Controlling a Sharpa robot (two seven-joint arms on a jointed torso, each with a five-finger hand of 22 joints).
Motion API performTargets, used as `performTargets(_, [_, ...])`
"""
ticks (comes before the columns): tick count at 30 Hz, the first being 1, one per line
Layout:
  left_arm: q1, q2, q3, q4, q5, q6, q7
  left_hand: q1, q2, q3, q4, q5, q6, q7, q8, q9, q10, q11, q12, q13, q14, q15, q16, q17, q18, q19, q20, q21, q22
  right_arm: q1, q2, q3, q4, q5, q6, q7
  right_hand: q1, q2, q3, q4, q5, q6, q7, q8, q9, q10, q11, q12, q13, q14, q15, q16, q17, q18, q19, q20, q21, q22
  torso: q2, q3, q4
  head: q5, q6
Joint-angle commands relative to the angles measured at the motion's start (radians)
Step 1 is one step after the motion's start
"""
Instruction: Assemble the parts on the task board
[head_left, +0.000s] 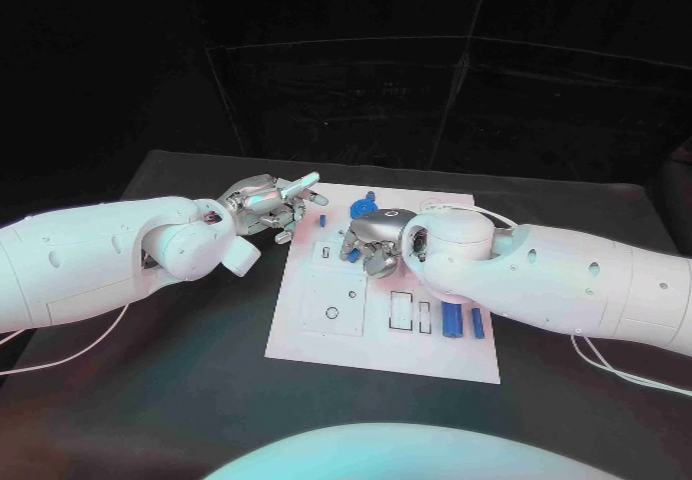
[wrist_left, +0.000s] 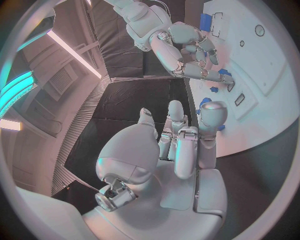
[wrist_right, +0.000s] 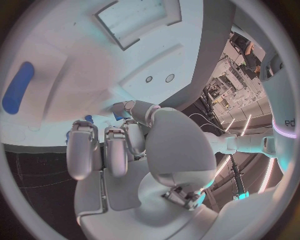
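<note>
Both our hands hover at the far end of the white task board (head_left: 382, 335), which lies in the middle of the black table (head_left: 173, 400).

Our left hand (head_left: 268, 205) sits at the board's far left corner, fingers loosely apart and stretched toward it, holding nothing that we can see. Our right hand (head_left: 375, 238) is over the far middle of the board, fingers curled down; small blue parts (wrist_left: 220, 75) show at its fingertips in the left wrist view, but we cannot tell whether it grips one. A blue part (head_left: 369, 202) stands near the far edge between the hands, and two blue bars (head_left: 464, 321) lie side by side near the right edge, beside the rectangular slots (head_left: 411, 311).
</note>
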Motion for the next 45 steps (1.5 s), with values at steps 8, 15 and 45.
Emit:
performTargets(8, [0.001, 0.002, 0.001, 0.000, -0.003, 0.011, 0.002, 0.009, 0.001, -0.006, -0.003, -0.003, -0.007, 0.003, -0.005, -0.001, -0.006, 0.003, -0.006, -0.001, 0.083, 0.008, 0.002, 0.194, -0.009, 0.005, 0.004, 0.004, 0.001, 0.001, -0.001, 0.000, 0.004, -0.008, 0.028, 0.006, -0.011, 0.002, 0.001, -0.007, 0.003, -0.007, -0.002, -0.002, 0.002, 0.003, -0.005, 0.004, -0.001, 0.103, -0.007, 0.004, 0.245, 0.000, 0.018, -0.009, 0.002, 0.054, -0.001, -0.0002, 0.0000, 0.000, -0.002])
performTargets(15, [0.001, 0.003, 0.001, -0.002, -0.003, 0.012, 0.001, 0.009, 0.001, -0.006, -0.003, -0.003, -0.007, 0.003, -0.005, -0.001, -0.006, 0.003, -0.006, -0.001, 0.083, 0.008, 0.002, 0.194, -0.009, 0.005, 0.004, 0.004, 0.001, 0.001, -0.003, 0.000, 0.007, -0.010, 0.031, 0.005, -0.011, 0.002, 0.001, -0.007, 0.003, -0.006, -0.002, -0.002, 0.002, 0.004, -0.005, 0.004, -0.001, 0.103, -0.007, 0.004, 0.245, 0.000, 0.018, -0.009, 0.002, 0.053, 0.000, 0.0002, 0.0002, 0.000, -0.002])
performTargets(45, [0.002, 0.010, 0.001, -0.026, -0.103, -0.013, -0.017, 0.053, -0.029, -0.008, -0.043, -0.002, -0.019, 0.008, -0.011, -0.005, -0.011, 0.007, -0.009, -0.003, 0.080, 0.012, -0.002, 0.184, -0.007, 0.000, 0.007, -0.004, -0.010, 0.002, -0.103, -0.001, 0.084, 0.228, -0.294, 0.381, -0.060, -0.019, -0.114, 0.027, -0.106, 0.111, 0.071, 0.045, 0.022, -0.023, 0.063, -0.044, -0.054, 0.102, 0.044, 0.000, 0.238, -0.001, 0.014, 0.024, -0.005, 0.046, -0.004, 0.0016, -0.0034, -0.001, 0.008])
